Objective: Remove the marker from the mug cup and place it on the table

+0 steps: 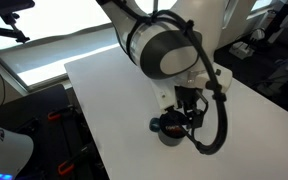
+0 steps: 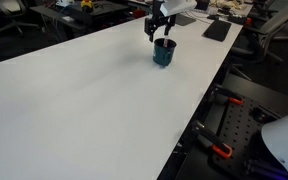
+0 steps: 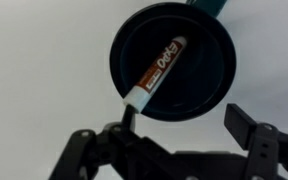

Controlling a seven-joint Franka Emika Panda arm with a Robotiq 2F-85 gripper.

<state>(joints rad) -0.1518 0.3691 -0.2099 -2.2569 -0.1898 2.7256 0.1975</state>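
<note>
The dark mug cup [image 3: 174, 60] fills the upper middle of the wrist view, seen from above. The marker [image 3: 156, 76], reddish with a white end, leans inside it, its white end at the lower left rim. My gripper [image 3: 184, 118] is open, fingers spread just below the mug's rim in the picture, the left finger close to the marker's white end. In both exterior views the gripper [image 1: 188, 108] [image 2: 158, 24] hangs directly over the mug [image 1: 171, 128] [image 2: 163, 52] on the white table [image 2: 84, 110]. The marker is visible in both exterior views.
The mug stands near a table edge [image 1: 114, 160] in an exterior view. Black equipment and cables [image 2: 234, 130] lie beyond the table's side. Chairs and desks crowd the background. A black flat item [image 2: 216, 30] lies on the table behind the mug.
</note>
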